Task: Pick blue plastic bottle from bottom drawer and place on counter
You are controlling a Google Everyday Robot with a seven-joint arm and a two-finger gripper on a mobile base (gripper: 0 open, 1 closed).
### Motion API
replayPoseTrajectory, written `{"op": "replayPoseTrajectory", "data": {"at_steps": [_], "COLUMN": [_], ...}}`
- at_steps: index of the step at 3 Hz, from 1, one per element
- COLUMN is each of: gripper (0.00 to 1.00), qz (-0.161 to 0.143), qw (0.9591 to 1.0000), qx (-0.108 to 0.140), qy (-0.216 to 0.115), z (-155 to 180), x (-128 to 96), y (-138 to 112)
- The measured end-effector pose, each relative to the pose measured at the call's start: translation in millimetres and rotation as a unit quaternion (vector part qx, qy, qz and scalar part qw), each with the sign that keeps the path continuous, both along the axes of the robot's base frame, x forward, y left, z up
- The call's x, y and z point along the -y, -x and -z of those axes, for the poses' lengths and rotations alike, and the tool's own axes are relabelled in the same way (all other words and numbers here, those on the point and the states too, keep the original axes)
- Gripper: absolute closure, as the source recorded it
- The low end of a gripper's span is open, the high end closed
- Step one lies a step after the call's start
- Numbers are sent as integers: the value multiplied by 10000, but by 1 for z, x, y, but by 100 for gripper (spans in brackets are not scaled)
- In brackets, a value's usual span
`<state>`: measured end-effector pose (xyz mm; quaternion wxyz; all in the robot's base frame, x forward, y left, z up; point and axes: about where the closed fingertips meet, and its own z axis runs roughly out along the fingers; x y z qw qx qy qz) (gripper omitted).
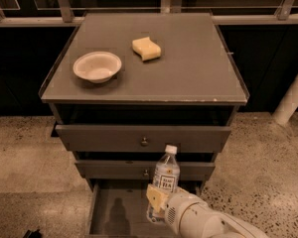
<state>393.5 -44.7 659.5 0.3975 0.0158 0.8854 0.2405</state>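
Above bottom drawer: gripper clasps upright blue plastic bottle.

White rounded robot arm enters from the bottom right edge, wrist end pointing up-left. Its two-finger gripper sits low at centre frame, clamped around the lower body of the small clear plastic bottle with white cap, holding it upright. One pale yellow finger pad shows against the label.
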Motion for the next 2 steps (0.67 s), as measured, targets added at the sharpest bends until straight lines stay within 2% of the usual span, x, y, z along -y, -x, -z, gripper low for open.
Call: {"op": "replayPoseTrajectory", "data": {"at_steps": [1, 2], "gripper": [100, 100], "qz": [1, 109], "qw": [10000, 9995], "qx": [2, 304], "qy": [0, 29], "z": [0, -16], "x": [0, 2], "y": [0, -2]}}
